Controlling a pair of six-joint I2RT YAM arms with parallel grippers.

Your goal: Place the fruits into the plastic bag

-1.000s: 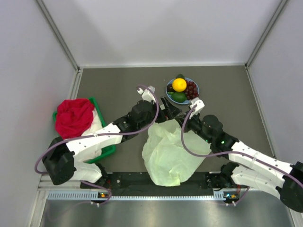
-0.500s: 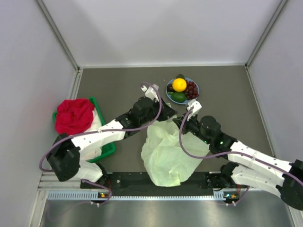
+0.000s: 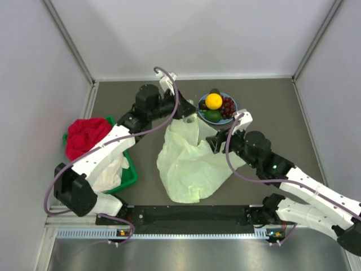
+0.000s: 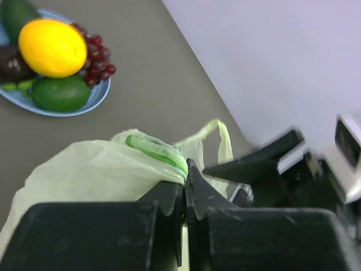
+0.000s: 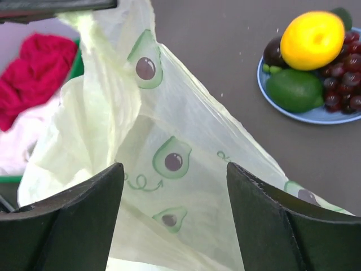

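The pale yellow-green plastic bag [image 3: 189,164] lies crumpled mid-table, its top edge pulled up toward the plate. My left gripper [image 3: 189,116] is shut on that bunched edge [image 4: 161,155], its jaws pressed together on the plastic [image 4: 185,172]. My right gripper [image 3: 213,142] hovers open over the bag's right side, with avocado-printed plastic [image 5: 169,141] showing between its fingers [image 5: 175,169] and nothing gripped. The fruits sit on the blue plate [image 3: 232,114] just beyond the bag: a yellow-orange citrus [image 3: 214,101], dark red grapes [image 3: 228,106], a green avocado-like fruit [image 3: 212,116] and a small dark fruit [image 3: 202,105].
A green basket [image 3: 130,179] at the left holds a red cloth [image 3: 87,138] and white cloths [image 3: 110,169], right beside the left arm. Grey walls close in the table on three sides.
My left gripper shut on the bag's edge and drew it up and toward the far left, stretching the bag. My right gripper let go of the bag and opened.
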